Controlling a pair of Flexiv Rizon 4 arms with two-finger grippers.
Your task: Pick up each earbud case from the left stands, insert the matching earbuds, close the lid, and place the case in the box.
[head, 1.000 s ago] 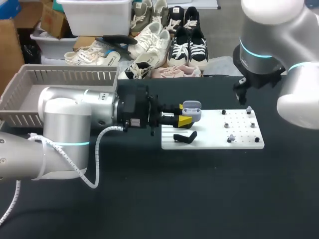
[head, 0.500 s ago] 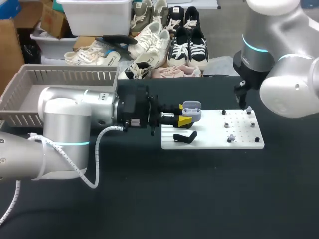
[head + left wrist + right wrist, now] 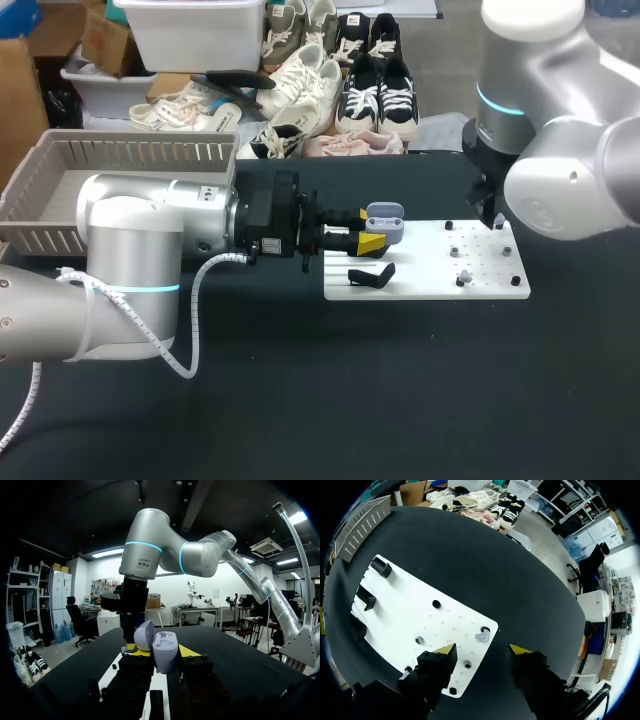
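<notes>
My left gripper (image 3: 372,228) is shut on an open lavender earbud case (image 3: 386,222) above the far-left part of the white board (image 3: 420,285). In the left wrist view the case (image 3: 165,652) sits upright between the yellow tips, its lid (image 3: 144,635) tipped back. My right gripper (image 3: 490,208) hangs over the board's far right corner. From the right wrist, its fingers stand apart, open, over a lavender earbud (image 3: 482,636) seated on the board (image 3: 405,612), not touching it. A second earbud (image 3: 419,640) sits further along the board (image 3: 464,276).
Three black stands (image 3: 382,567) (image 3: 366,597) occupy the board's left end; one (image 3: 370,275) lies near my left gripper. Small black pegs (image 3: 436,604) dot the board. A grey slatted basket (image 3: 60,190) stands at the table's far left.
My right arm has swung in and its gripper has come down toward the earbud at the board's far right corner, its fingers narrowing. The left arm and the case have not moved.
</notes>
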